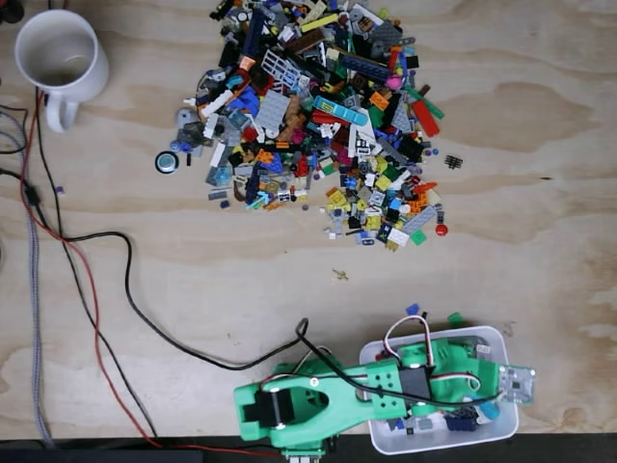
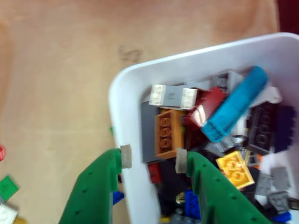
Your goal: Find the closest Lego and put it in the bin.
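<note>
Straddling the bin's [image 2: 122, 100] rim, the hand [image 2: 152, 157] gapes wide in the wrist view, holding nothing.

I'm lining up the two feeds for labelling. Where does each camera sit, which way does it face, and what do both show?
Fixed view: above the table, looking straight down on the Lego pile, mug and bin; the green arm enters from the bottom edge.
Wrist view: rides on the arm, looking down past the gripper into the bin; both green fingers show.
Shared: the bin, its bricks, the wooden table.
</note>
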